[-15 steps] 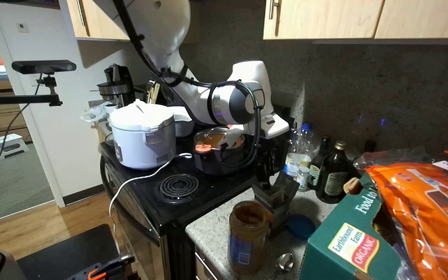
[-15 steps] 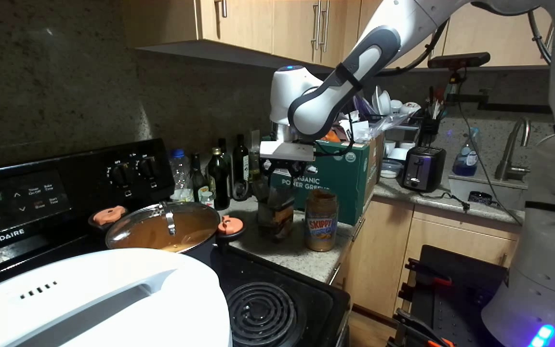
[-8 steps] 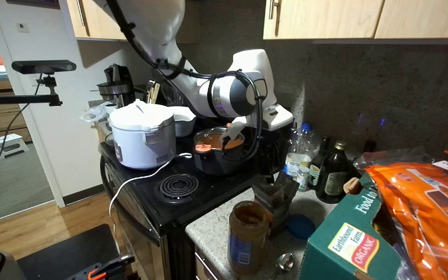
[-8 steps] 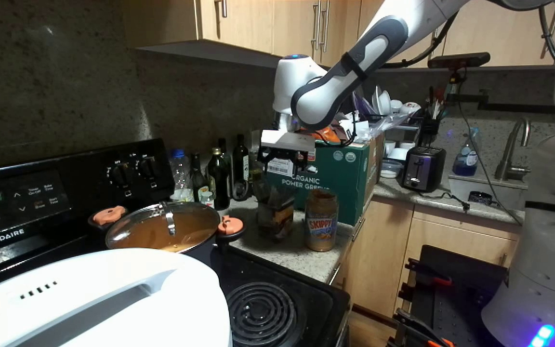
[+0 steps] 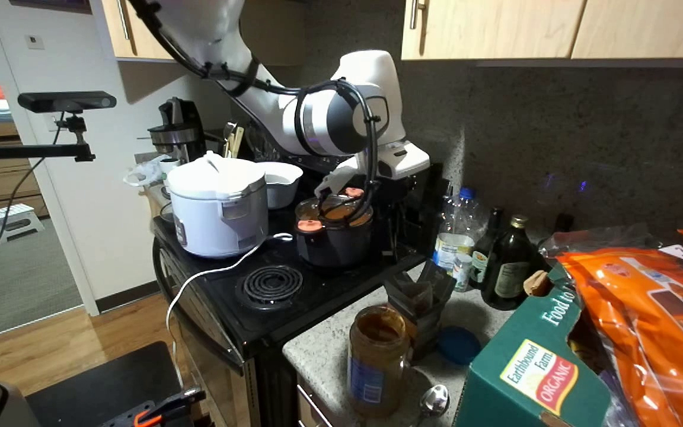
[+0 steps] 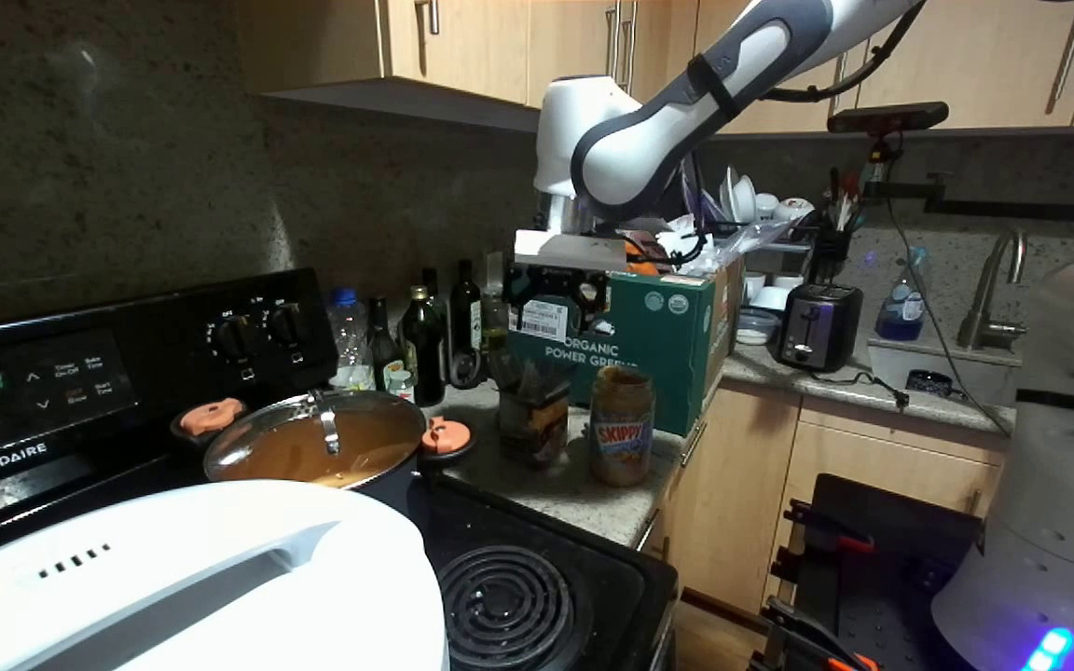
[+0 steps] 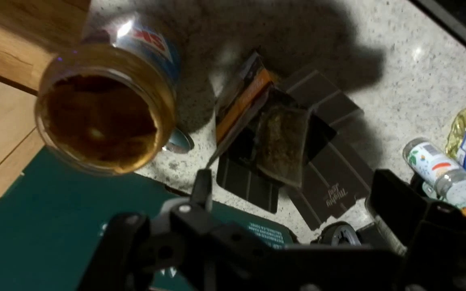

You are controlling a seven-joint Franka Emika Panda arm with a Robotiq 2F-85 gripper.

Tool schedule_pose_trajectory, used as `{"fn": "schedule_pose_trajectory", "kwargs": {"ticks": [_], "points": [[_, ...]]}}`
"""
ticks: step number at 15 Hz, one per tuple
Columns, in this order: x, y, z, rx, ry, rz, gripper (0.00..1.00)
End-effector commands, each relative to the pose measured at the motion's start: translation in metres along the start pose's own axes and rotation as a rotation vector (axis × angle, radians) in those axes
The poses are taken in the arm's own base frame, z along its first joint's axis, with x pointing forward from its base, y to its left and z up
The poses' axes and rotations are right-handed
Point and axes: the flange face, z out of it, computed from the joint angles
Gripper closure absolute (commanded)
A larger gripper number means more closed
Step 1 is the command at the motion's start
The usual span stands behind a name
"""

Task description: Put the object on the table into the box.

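A small dark tea box (image 5: pixel 434 320) with its flaps folded open stands on the counter; it also shows in an exterior view (image 6: pixel 534 431). In the wrist view the open box (image 7: pixel 330 186) lies below my jaws. A brown translucent packet (image 7: pixel 282 145) sits in its opening, tilted, with one end sticking up; it also shows in an exterior view (image 5: pixel 417 295). My gripper (image 7: pixel 293 180) is open, with nothing between its fingers. It hangs above and apart from the tea box, as an exterior view (image 6: pixel 553 317) shows. No other loose packet shows on the counter.
An open peanut butter jar (image 5: pixel 378 362) stands beside the tea box, with a spoon (image 5: pixel 434 400) and blue lid (image 5: pixel 459 345) near. A large green box (image 5: pixel 531 367) and several bottles (image 5: pixel 506 273) stand close. A lidded pot (image 5: pixel 332 237) and white cooker (image 5: pixel 218 204) are on the stove.
My gripper has risen away from the tea box and shifted slightly back. The tea box, packet and jar have stayed in place.
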Motion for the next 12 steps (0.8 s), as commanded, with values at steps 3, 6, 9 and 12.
{"fn": "schedule_pose_trajectory", "kwargs": {"ticks": [3, 6, 9, 12], "points": [[-0.041, 0.017, -0.011, -0.052, -0.191, -0.104, 0.00], [-0.056, 0.023, -0.009, -0.078, -0.249, -0.136, 0.00], [-0.055, 0.017, 0.000, -0.085, -0.246, -0.136, 0.00], [-0.056, 0.017, 0.001, -0.089, -0.249, -0.138, 0.00]]}}
